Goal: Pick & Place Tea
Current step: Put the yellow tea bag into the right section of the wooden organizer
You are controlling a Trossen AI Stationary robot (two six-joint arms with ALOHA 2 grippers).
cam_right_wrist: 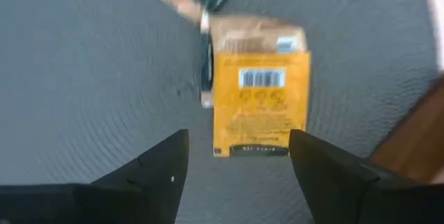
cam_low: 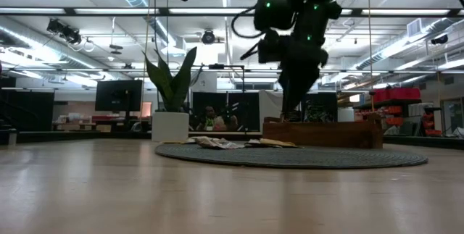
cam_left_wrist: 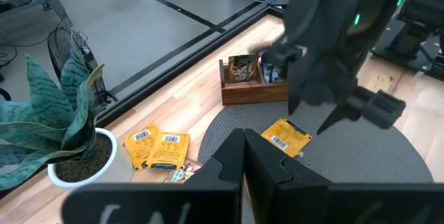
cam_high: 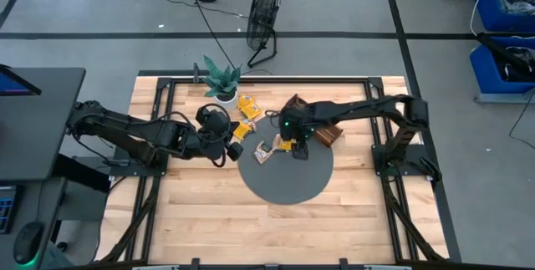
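Right gripper: the right gripper (cam_right_wrist: pixel 239 154) is held over the round grey mat (cam_high: pixel 284 188), fingers spread wide, with a yellow tea packet (cam_right_wrist: pixel 260 102) lying flat between and just ahead of them; nothing is gripped.
Left gripper: the left gripper (cam_left_wrist: pixel 244 161) is held above the table (cam_high: pixel 209 220) near the mat's edge, its fingers brought together with no visible gap and nothing between them.
Tea on the mat: the yellow packet under the right gripper is seen beside a whitish packet (cam_high: pixel 264 152) and a dark one that partly lie against it.
Tea off the mat: two yellow packets (cam_left_wrist: pixel 157 148) are seen on the wood just beside the potted plant (cam_high: pixel 221 78).
Tray: the wooden tray (cam_left_wrist: pixel 250 82) is set at the far edge of the mat, and at least one packet is already stood in a compartment.
Step judged: a descent onto the yellow packet is being lined up.
Risk, thin packet: the packet is flat on the mat, so the fingers could be closed above it and nothing caught.
Risk, neighbours: the touching packets could be dragged along or pinched together with it.
Risk, mat: the weave could be snagged if the fingers are pressed down too hard.
Risk, arms: the two arms are near each other, so a collision could be caused by a careless reach.
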